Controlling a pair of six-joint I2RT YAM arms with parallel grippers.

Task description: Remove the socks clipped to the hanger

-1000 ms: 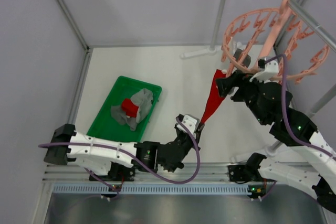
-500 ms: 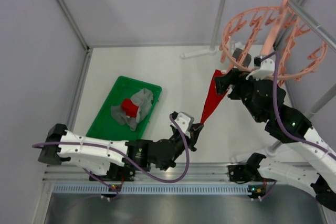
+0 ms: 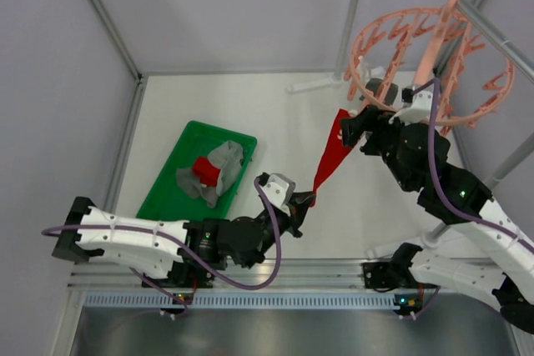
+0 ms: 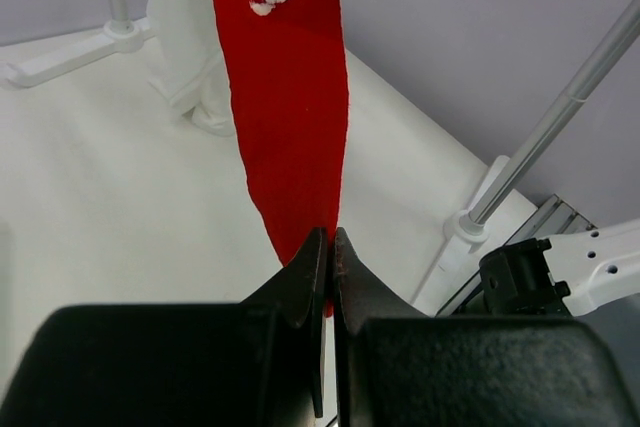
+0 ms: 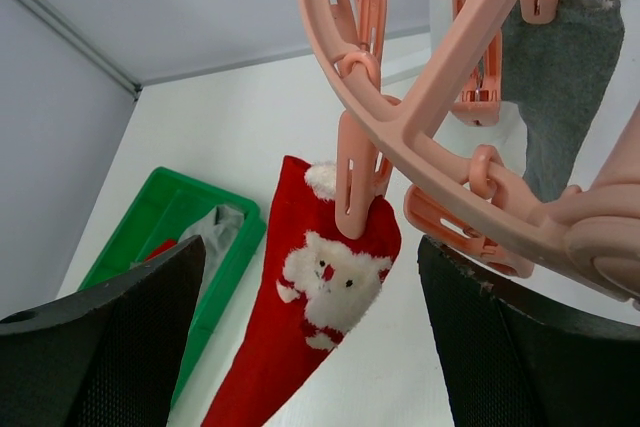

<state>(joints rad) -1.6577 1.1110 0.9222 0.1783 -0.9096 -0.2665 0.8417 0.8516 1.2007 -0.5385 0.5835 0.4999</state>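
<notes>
The top view looks down from above and behind on the whole table (image 3: 275, 114). The left wrist view sits low, looking close along the left gripper (image 4: 328, 247) up the red sock (image 4: 285, 117). The right wrist view, just under the hanger (image 5: 395, 132), faces down past that sock to the tray (image 5: 140, 212). All three share the sock.

You see the red Santa sock (image 5: 320, 347) as soft, fuzzy knit cloth, with its white trim fluffier still. The grey sock (image 5: 560, 77) looks like matt, felted knit. The hanger (image 5: 450, 57) is smooth moulded plastic with a faint sheen, and the green tray (image 3: 163, 193) is plastic too, but glossier. The left gripper (image 4: 328, 245) has black, grainy, matt fingers, while the right gripper (image 5: 310, 247) shows coarse, pebbled black pads. The table (image 3: 250, 114) is smooth matt white, and the pole (image 4: 560, 110) is brushed metal.
</notes>
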